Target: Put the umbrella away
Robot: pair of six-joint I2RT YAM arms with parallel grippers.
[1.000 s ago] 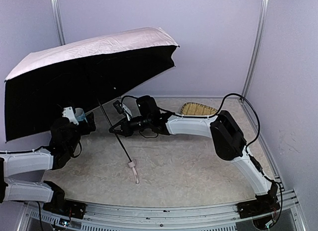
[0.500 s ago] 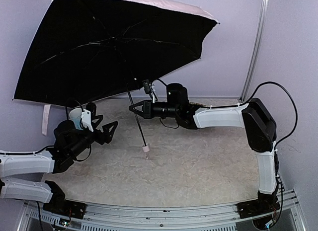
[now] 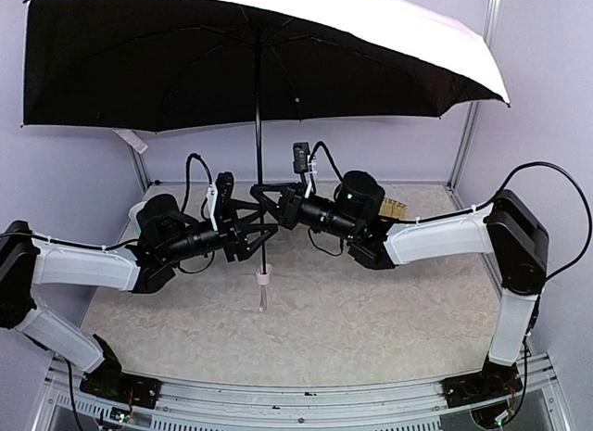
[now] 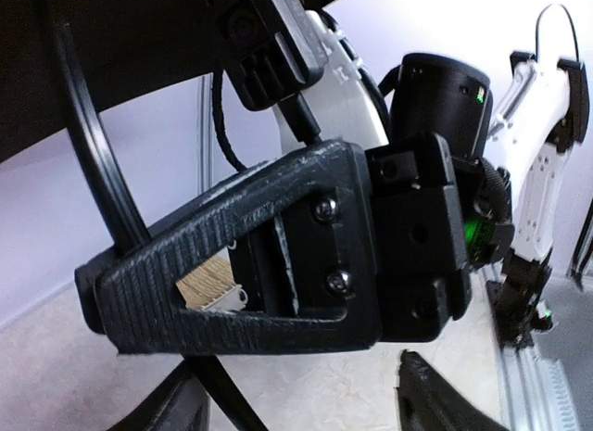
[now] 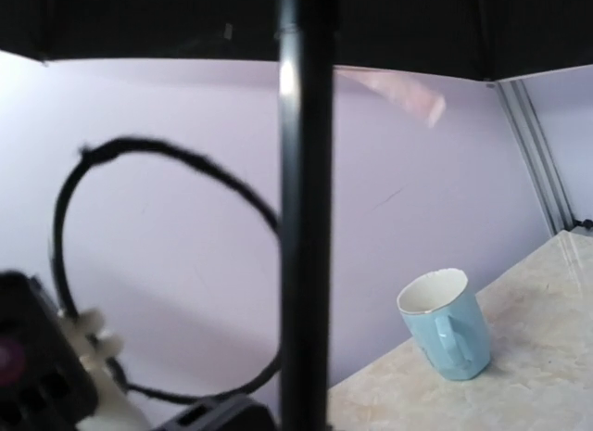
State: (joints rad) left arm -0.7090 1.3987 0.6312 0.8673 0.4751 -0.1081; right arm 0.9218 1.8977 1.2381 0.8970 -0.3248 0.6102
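**Umbrella open and upright, its shaft clamped in my right pincer**

The umbrella (image 3: 185, 69) stands open above the bench (image 3: 389, 310) with its black lining facing down. The upper edge of the overhead view cuts off its top, so only a strip of the pale outside shows at the right. The thin shaft (image 3: 258, 125) runs straight down to the small pale handle (image 3: 264, 276). I cannot tell whether the loop hanging under the handle touches the bench.

My right pincer (image 3: 258, 191) is clenched on the shaft a little above the handle. Its own camera shows the shaft only as a blurred dark bar down the middle. My left pincer (image 3: 263, 233) sits just below the right one, jaws spread and released. In the left wrist view its fingers (image 4: 435, 399) are cut off at the bottom edge. The shaft passes between them, and I cannot make out any contact.

A pale blue mug (image 5: 445, 324) stands upright on the bench by the wall (image 5: 167, 264), and only my right wrist sees it clearly. Its white inside shows at the rim, but its bottom is hidden. A woven tray (image 3: 394, 207) at the back of the bench is mostly hidden behind my right arm, so I cannot say what lies in it. A pink strap (image 5: 398, 93) hangs from the edge of the umbrella.
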